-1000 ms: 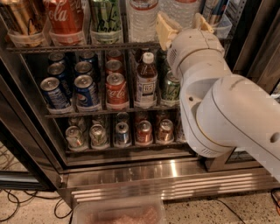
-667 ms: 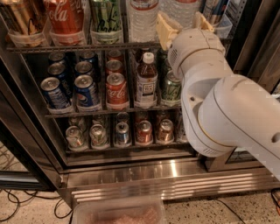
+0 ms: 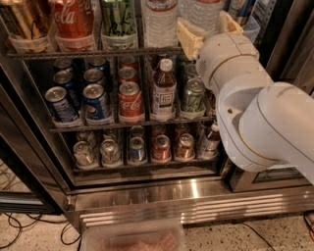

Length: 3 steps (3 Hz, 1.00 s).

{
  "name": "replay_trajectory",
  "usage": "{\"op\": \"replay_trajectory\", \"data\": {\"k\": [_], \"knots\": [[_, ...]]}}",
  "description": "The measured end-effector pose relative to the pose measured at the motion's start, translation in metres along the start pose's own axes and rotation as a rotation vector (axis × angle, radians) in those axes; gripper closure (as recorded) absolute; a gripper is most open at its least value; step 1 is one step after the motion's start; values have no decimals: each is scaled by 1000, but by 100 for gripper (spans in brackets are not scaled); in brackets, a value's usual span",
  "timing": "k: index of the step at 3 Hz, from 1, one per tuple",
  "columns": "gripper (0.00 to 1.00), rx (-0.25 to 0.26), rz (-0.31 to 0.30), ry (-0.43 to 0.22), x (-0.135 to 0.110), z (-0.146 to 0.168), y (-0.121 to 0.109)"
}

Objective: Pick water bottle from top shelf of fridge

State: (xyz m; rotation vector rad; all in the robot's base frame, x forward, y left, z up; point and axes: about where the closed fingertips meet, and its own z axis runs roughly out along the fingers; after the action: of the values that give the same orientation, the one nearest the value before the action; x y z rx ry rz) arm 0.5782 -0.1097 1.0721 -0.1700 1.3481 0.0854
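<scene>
The fridge (image 3: 196, 191) stands open in front of me with its steel base at the bottom. On the top shelf (image 3: 73, 53) stand two clear ribbed water bottles: one in the middle (image 3: 161, 24) with a red band on its label, one to its right (image 3: 201, 10). My gripper (image 3: 207, 22) is at top-shelf height, open. Its cream fingers (image 3: 189, 35) stand apart on either side of the right water bottle's lower part. I cannot tell if they touch it. My white arm (image 3: 255, 112) covers the fridge's right side.
A cola can (image 3: 73, 19), a green can (image 3: 119, 19) and a tan one (image 3: 22, 22) fill the top shelf's left. A brown-drink bottle (image 3: 163, 90) and cans (image 3: 130, 100) are on the middle rack, with more cans (image 3: 137, 149) below. A clear bin (image 3: 132, 238) and cables (image 3: 14, 225) are on the floor.
</scene>
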Motion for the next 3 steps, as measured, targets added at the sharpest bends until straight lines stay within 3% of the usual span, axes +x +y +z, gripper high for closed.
{"op": "replay_trajectory", "data": {"k": [3], "knots": [[38,-76,-152,-15,9,4,-12]]}}
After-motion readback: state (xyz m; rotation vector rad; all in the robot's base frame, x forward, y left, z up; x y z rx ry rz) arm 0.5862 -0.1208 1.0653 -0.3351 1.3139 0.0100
